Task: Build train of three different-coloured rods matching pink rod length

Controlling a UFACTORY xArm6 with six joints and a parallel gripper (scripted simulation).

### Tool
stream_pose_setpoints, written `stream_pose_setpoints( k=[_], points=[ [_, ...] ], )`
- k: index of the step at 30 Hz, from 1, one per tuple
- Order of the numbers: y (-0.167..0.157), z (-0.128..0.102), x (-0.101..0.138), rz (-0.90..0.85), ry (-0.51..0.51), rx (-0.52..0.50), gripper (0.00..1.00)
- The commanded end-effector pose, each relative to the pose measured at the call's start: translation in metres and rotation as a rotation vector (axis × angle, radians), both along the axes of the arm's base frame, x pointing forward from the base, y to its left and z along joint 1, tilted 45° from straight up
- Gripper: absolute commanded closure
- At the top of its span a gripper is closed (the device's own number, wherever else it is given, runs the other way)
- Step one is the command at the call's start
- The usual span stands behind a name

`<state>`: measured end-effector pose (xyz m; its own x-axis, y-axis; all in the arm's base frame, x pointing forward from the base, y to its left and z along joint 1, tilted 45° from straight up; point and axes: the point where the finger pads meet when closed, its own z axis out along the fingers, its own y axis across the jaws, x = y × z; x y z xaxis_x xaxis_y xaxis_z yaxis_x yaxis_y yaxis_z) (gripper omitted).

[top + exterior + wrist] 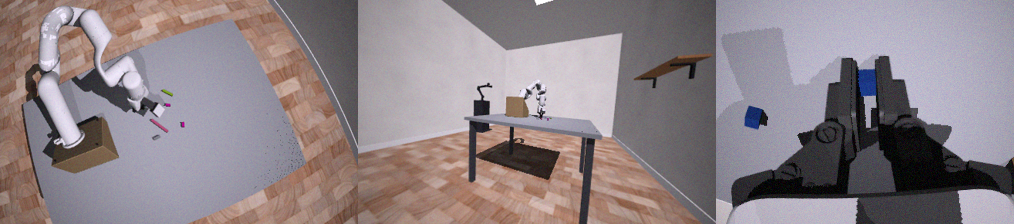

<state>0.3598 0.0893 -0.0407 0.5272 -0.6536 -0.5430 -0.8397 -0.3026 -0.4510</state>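
Right, my hand (868, 72) is clamped on the small blue rod (868, 83), pinched at the very fingertips, and I'm near the middle of the tabletop (231, 77), a little toward the edge where my base box (109, 154) stands. Whether the rod's underside touches the surface, I can't tell.

By my count blue, grey and lime add up to pink, so I judge this piece belongs in line with the grey rod (156, 137) and the lime rod (167, 93). Those two lie well apart, with the pink rod (159, 125) between them. The thing to get right is a level, slow set-down. The rod is short and held by little, so I want it flat, its ends facing along the train's line and close against its neighbour's end before I let go. Opening only slightly and lifting straight up should keep it from skidding.

Now, the room around me. A magenta rod (167, 104) sits just beside my wrist, and another short magenta-looking one (182, 124) lies a bit farther toward the far edge. A second small blue piece (753, 116) rests off to one side below me. I'd build the train away from all of these. The wide stretch toward the far edge and its corners looks like the place, with no drop-off anywhere near this cluster.
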Motion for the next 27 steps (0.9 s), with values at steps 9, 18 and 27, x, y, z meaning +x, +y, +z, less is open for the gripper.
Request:
stream_pose_setpoints(
  k=[9, 18, 27],
  points=[
    [-0.0006, 0.0004, 0.0008, -0.001, -0.002, -0.001, 0.92],
    [-0.0006, 0.0004, 0.0008, -0.001, -0.002, -0.001, 0.8],
    [-0.0006, 0.0004, 0.0008, -0.001, -0.002, -0.001, 0.76]
  ],
)
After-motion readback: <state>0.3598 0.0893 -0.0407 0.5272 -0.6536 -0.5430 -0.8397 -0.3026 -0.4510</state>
